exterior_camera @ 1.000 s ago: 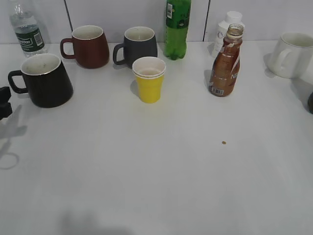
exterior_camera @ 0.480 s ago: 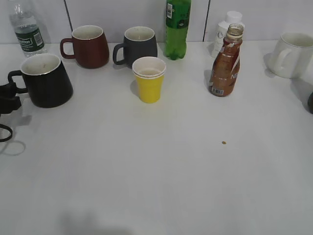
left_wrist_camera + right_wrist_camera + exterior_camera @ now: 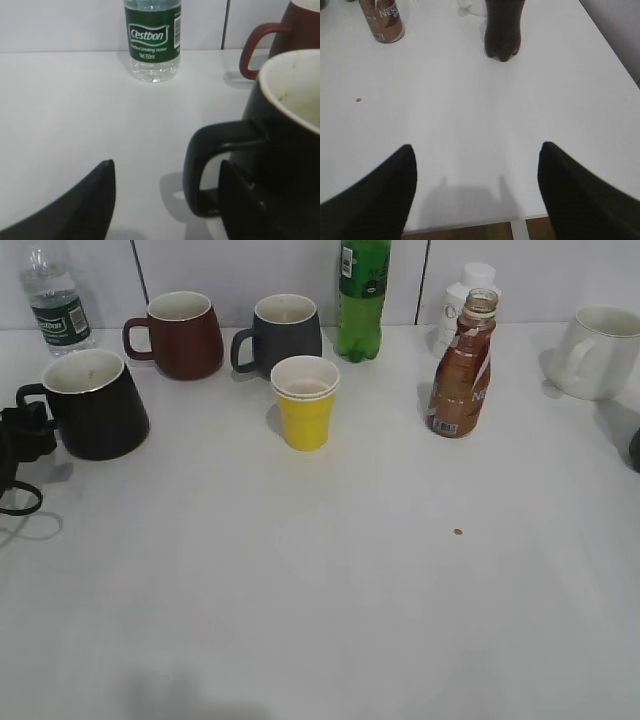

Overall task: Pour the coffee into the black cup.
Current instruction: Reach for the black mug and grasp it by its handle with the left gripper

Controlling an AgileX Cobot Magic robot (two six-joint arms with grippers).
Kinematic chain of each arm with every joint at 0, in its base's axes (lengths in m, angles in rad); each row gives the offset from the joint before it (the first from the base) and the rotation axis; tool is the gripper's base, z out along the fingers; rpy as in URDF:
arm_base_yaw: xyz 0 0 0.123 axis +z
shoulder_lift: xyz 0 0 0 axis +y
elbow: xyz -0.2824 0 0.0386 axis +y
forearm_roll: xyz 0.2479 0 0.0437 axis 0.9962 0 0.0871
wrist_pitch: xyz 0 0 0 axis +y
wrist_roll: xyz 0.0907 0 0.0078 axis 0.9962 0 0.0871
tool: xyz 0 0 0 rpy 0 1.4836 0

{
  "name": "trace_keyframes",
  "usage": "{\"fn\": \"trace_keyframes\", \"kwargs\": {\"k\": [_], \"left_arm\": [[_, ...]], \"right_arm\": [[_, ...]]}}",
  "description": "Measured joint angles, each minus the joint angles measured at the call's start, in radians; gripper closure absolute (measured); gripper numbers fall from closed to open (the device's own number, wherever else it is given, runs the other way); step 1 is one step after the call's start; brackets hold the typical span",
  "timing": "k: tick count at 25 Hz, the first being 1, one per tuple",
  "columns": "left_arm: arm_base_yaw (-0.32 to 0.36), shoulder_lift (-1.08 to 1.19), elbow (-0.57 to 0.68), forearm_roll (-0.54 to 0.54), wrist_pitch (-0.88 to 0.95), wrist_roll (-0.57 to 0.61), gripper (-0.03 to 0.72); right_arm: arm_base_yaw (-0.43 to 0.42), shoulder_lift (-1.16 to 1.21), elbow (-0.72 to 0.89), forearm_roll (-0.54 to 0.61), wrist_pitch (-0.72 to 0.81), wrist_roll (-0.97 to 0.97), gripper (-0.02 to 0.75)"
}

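Your left gripper (image 3: 165, 200) sits at the black cup (image 3: 95, 403) on the left of the surface (image 3: 350, 590), its fingers (image 3: 80, 210) spread wide, with the cup's loop handle (image 3: 210, 170) between them and nothing gripped. Your right gripper (image 3: 477, 190) hovers over bare surface near the edge, fingers wide apart and holding nothing. The coffee (image 3: 461, 365) stands upright and uncapped at back right, just in front of a white bottle (image 3: 458, 300), well apart from the black cup.

The water bottle (image 3: 152, 37) carries a green label reading "Cestbon", with "Purified Drinking Water" beneath, while the coffee bottle (image 3: 382, 20) shows "NES".
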Motion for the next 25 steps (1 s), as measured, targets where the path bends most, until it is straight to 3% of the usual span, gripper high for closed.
{"fn": "trace_keyframes", "kwargs": {"k": [19, 25], "left_arm": [[0.015, 0.052, -0.053, 0.026, -0.008, 0.0, 0.2], [0.052, 0.055, -0.054, 0.125, -0.009, -0.013, 0.23]], "right_arm": [[0.0, 0.0, 0.0, 0.0, 0.0, 0.0, 0.15], [0.0, 0.0, 0.0, 0.0, 0.0, 0.0, 0.15]]}}
